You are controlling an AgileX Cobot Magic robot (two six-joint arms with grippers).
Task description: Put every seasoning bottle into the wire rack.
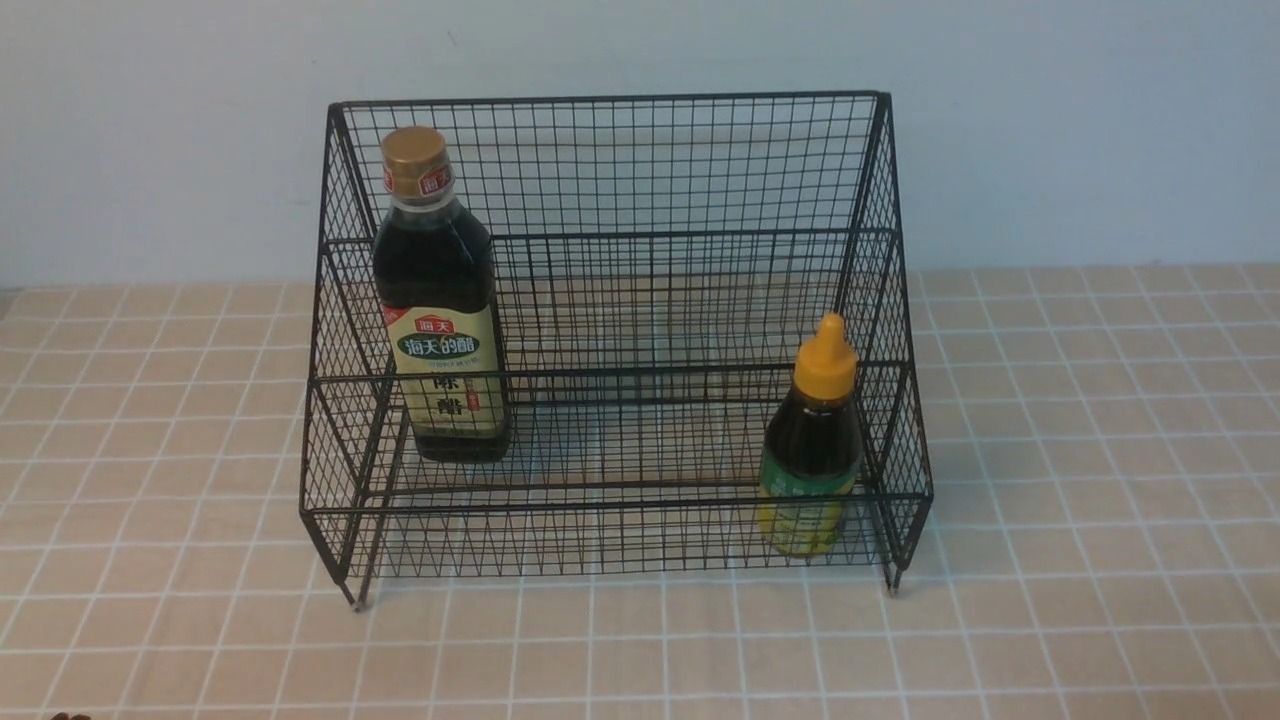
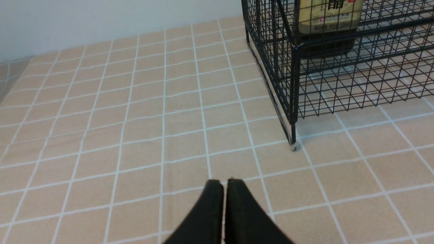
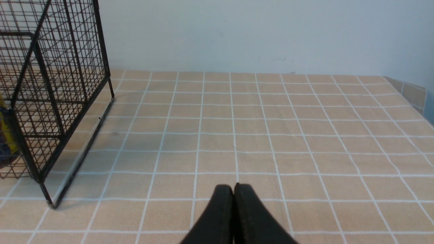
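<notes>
Left wrist view: my left gripper (image 2: 224, 184) has its black fingers pressed together on nothing, low over the tiled tabletop (image 2: 135, 118). Beyond it stands a front corner leg of the wire rack (image 2: 294, 101), and the tall bottle (image 2: 327, 20) shows through the mesh by its beige label. Right wrist view: my right gripper (image 3: 233, 189) is likewise closed and empty over bare tiles — the rack's other end sits well apart from it. From the front view I log the rack standing against the pale wall (image 1: 1080, 130). Tall bottle, gold cap — upright on the raised rear tier, my left end. Shorter bottle (image 1: 812, 440), orange nozzle, upright on the lower front tier at my right end.
</notes>
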